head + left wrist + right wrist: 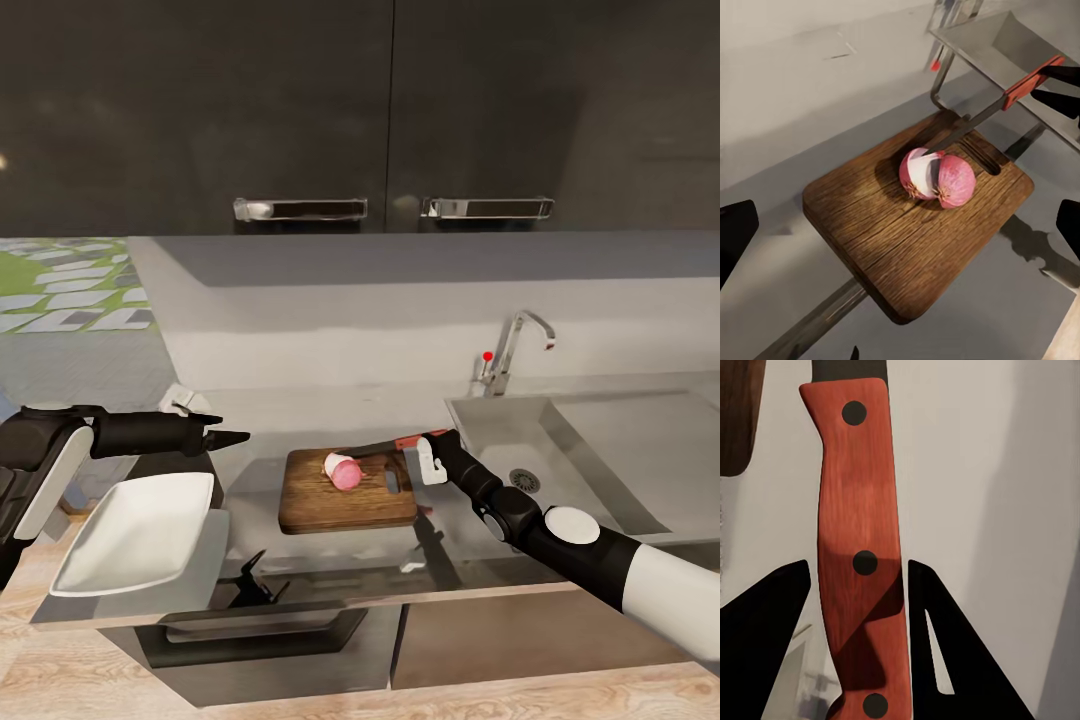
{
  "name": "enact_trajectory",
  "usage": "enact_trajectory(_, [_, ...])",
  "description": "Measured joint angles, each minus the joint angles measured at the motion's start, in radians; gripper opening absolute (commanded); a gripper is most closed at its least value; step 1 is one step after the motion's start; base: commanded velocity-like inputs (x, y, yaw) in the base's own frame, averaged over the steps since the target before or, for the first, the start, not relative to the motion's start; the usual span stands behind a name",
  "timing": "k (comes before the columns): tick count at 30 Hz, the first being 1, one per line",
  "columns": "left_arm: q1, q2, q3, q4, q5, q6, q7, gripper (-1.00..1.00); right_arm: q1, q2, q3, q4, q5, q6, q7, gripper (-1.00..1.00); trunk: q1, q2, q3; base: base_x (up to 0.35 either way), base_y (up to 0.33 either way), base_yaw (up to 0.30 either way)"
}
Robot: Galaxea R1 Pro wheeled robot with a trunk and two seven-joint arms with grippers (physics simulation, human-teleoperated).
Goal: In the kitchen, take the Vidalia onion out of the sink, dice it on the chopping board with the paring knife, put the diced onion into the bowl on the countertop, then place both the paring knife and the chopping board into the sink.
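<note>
Resting near the middle of the chopping board, the Vidalia onion shows a partial cut, two halves not fully apart. The paring knife reaches it from 2 o'clock in the left wrist view, blade tip at the onion. The right gripper is clamped on the red handle. The left gripper, fingers apart and holding nothing, hovers above the bowl, at 9 o'clock from the board. Risk: the unsteadied round onion may roll under blade pressure, towards the sink.
</note>
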Motion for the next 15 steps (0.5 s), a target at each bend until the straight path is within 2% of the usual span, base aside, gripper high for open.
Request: enact_trajectory(15, [0.000,0.000,0.000,0.000,0.000,0.000,0.000,1.00,0.000,0.000,0.000,0.000,0.000,0.000,0.000,-1.00,0.008,-0.014,-0.006,0.000,0.000,0.000])
